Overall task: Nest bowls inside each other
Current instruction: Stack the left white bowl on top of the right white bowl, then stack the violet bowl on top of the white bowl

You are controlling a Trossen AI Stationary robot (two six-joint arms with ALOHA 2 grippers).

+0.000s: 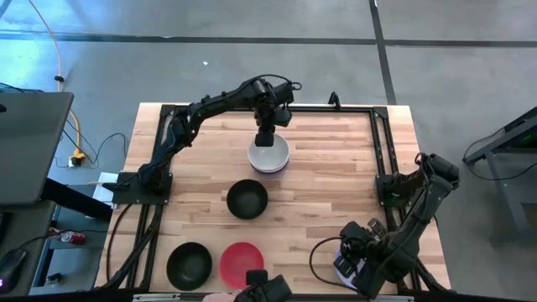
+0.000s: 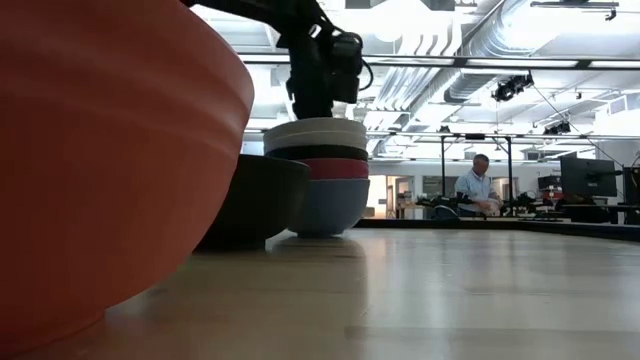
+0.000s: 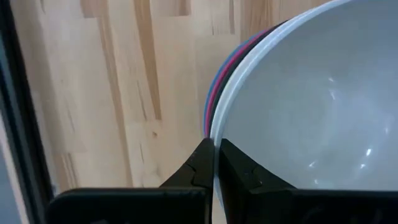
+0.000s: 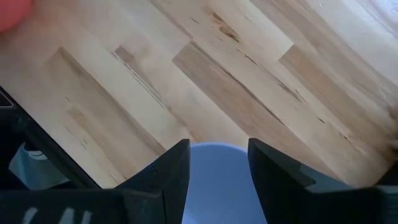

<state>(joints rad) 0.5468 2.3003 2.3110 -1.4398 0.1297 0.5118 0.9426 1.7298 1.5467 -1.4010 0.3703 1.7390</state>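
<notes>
Left hand (image 1: pixel 265 138) over the far middle of the desk (image 1: pixel 336 193), pinched nearly closed on the rim of a white bowl (image 1: pixel 268 156); in the left wrist view, both fingers (image 3: pixel 242 177) clamped either side of that thin white rim (image 3: pixel 298 99). White bowl seated on top of a nested stack (image 2: pixel 318 175): from the low view, white layers above, then a black band, a magenta band, and a blue bowl at the bottom resting on the desk. A sliver of lavender at the stack's edge in the high view.

Just nearer than the stack, a lone black bowl (image 1: pixel 247 199), upright, partly overlapping the stack in the low view (image 2: pixel 255 198). At the near edge of the desk, another black bowl (image 1: pixel 189 264) and a red bowl (image 1: pixel 241 262) side by side, with a small gap between them. Red bowl huge and very close in the low view (image 2: pixel 110 160).

Right hand (image 1: pixel 352 262) raised over the near right corner of the desk, fingers (image 4: pixel 171 171) spread apart around something pale blue or lavender (image 4: pixel 217 183), possibly a bowl, though too little visible to be sure of a grip.

Beyond the desk in the low view, a person (image 2: pixel 477 190) at a far workstation.
</notes>
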